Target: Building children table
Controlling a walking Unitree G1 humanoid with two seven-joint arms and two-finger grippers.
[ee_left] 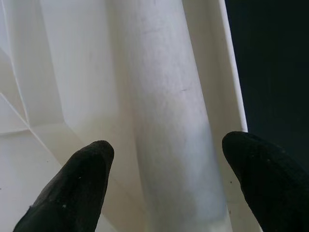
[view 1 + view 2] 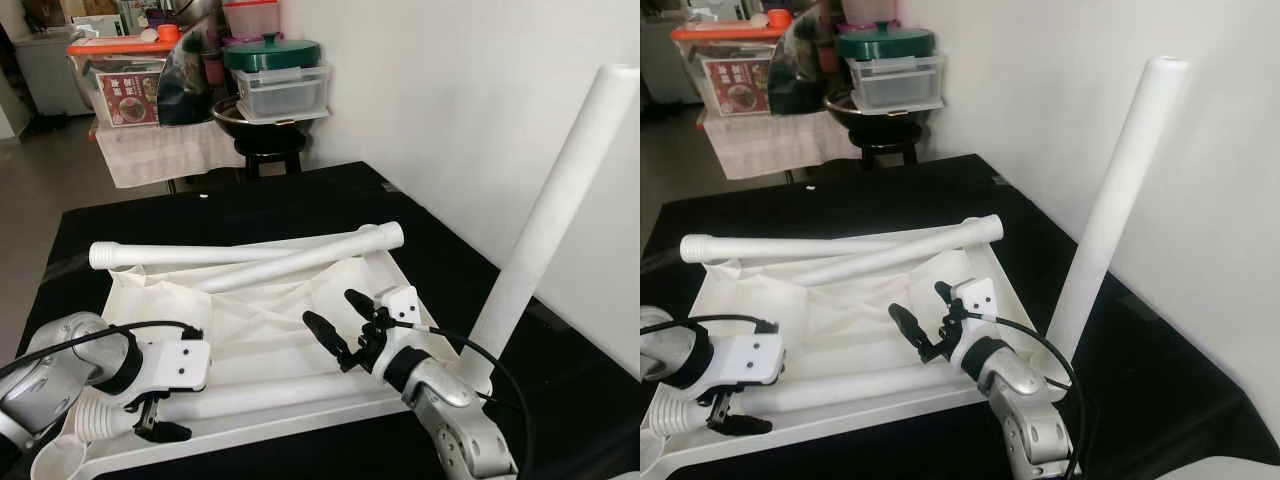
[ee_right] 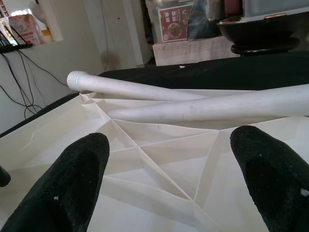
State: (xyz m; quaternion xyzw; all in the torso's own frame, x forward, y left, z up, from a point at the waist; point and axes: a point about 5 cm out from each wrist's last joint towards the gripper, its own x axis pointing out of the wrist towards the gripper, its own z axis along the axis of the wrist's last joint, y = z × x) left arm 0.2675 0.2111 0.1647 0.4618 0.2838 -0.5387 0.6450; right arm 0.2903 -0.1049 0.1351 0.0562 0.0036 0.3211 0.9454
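1. Upturned white tabletop [image 2: 300, 395] lies on a black mat [image 2: 250, 205], ribbed underside up. One leg [image 2: 560, 200] stands upright at the near right corner. Two loose legs [image 2: 250, 255] lie crossed along the far edge. A fourth leg [image 2: 270, 395] lies along the near edge.
2. Left gripper [image 2: 150, 420] sits directly over that near leg, fingers spread, one either side of it, pinching nothing. In the left wrist view the leg [image 1: 169, 121] runs straight away between the two fingers [image 1: 77, 188].
3. Key relation: the leg's long axis runs left to right along the near rim, and the left gripper straddles it near its left end. The left arm is clearly the nearer one.
4. Right gripper [image 2: 335, 320] hovers above the tabletop's middle, fingers spread and empty, pointing toward the far legs [image 3: 193, 104].
5. Hard to make out: the near leg's left end is cut off behind the left wrist, and whether the fingers touch it is probably not decidable. The upright leg's foot is hidden by the right arm.
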